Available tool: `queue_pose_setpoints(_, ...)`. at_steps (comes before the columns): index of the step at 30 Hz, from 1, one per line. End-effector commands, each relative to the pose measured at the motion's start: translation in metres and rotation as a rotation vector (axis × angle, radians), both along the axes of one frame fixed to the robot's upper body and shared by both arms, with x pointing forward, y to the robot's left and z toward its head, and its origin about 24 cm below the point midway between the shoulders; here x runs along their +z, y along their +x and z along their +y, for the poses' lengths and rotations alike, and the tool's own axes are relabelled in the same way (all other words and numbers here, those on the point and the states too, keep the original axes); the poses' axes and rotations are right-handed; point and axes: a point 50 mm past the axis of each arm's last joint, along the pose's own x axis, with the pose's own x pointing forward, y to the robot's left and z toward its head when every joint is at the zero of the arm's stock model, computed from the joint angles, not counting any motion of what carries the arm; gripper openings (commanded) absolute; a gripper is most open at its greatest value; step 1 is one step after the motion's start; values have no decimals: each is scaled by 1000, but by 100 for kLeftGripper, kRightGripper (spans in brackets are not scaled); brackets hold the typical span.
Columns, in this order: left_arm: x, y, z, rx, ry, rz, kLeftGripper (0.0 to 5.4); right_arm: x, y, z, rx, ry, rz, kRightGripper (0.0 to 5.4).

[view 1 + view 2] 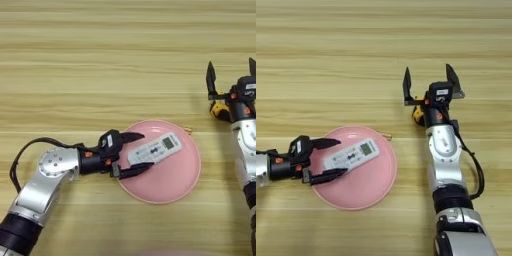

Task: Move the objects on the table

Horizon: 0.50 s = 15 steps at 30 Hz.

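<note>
Remote (154,149) lies flat on the pink plate (175,182); looks light, hard, a bit slippery, so pinch it across the thin sides near the middle; long way runs low-left to up-right, screen end up-right. Left gripper (134,155) open wide round its near end, prob. not squeezing. Right gripper (430,84) open, holds nothing, just above the yellow tape measure (418,114).

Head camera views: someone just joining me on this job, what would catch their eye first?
First the pink plate near the table's front centre, with the white remote lying slantwise on it. The left tool straddles the remote's near end, fingers spread and apparently off it. To the right, the right tool stands wide open above a yellow-black tape measure, mostly hidden behind its wrist.
</note>
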Motion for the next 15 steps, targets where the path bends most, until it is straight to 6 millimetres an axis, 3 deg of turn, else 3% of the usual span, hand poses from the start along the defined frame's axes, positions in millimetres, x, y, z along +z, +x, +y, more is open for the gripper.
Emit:
queue_pose_setpoints(1,3,2,3,3,3,-20,430,2,2,0,-1,-1,-7,540)
queue_pose_setpoints(9,12,4,2,9,-38,-57,499,2,2,0,0,0,-7,540)
queue_pose_setpoints(15,33,10,3,48,-127,-126,536,1,2,0,-1,-1,-7,540)
